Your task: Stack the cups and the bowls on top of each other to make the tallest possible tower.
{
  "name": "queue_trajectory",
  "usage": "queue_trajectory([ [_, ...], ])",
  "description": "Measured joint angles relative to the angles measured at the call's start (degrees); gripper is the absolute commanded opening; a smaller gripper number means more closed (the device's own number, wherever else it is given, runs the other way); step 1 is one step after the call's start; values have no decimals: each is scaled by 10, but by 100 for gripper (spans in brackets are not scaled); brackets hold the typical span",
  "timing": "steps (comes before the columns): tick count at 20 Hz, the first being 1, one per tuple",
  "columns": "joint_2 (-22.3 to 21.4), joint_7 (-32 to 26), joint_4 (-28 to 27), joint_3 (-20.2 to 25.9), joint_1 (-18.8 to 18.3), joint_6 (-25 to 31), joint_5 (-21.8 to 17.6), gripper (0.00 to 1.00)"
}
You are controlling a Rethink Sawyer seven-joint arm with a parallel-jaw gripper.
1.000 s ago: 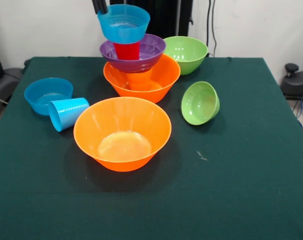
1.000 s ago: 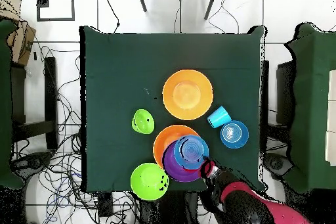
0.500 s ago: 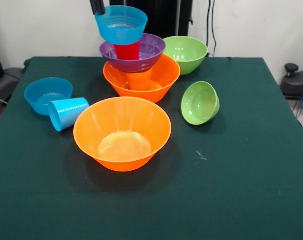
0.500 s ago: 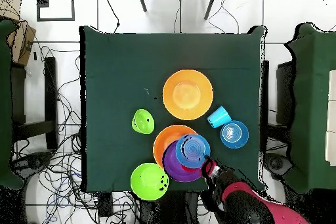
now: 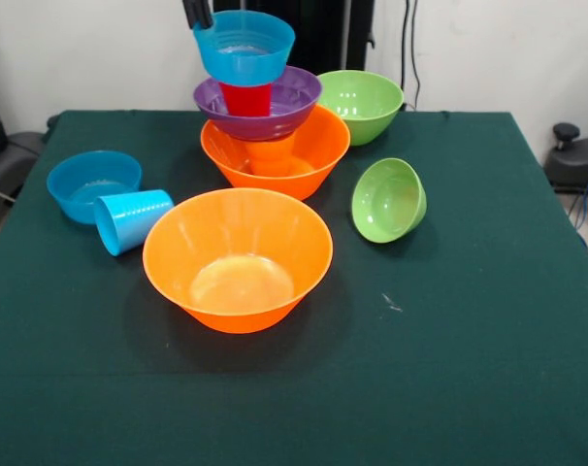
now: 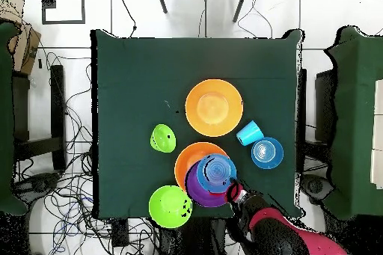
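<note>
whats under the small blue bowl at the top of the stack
The small blue bowl sits on a red cup standing in the purple bowl. The cup's rim is covered by the bowl.

A robotics lab: a table (image 6: 135, 80) under green cloth stands on a white tiled floor (image 6: 75, 102) strewn with loose cables (image 6: 71, 185), with a robot arm (image 6: 280, 233) mounted beside it.

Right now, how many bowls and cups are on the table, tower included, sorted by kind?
Large bowls: 4 (orange, orange, purple, green)
Small bowls: 3 (green, blue, blue)
Cups: 3 (light blue, red, orange)
Total: 10
</note>
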Motion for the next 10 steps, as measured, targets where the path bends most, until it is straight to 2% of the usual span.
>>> queue_trajectory([
  [10, -1, 0, 18, -2, 4, -10, 0, 0],
])
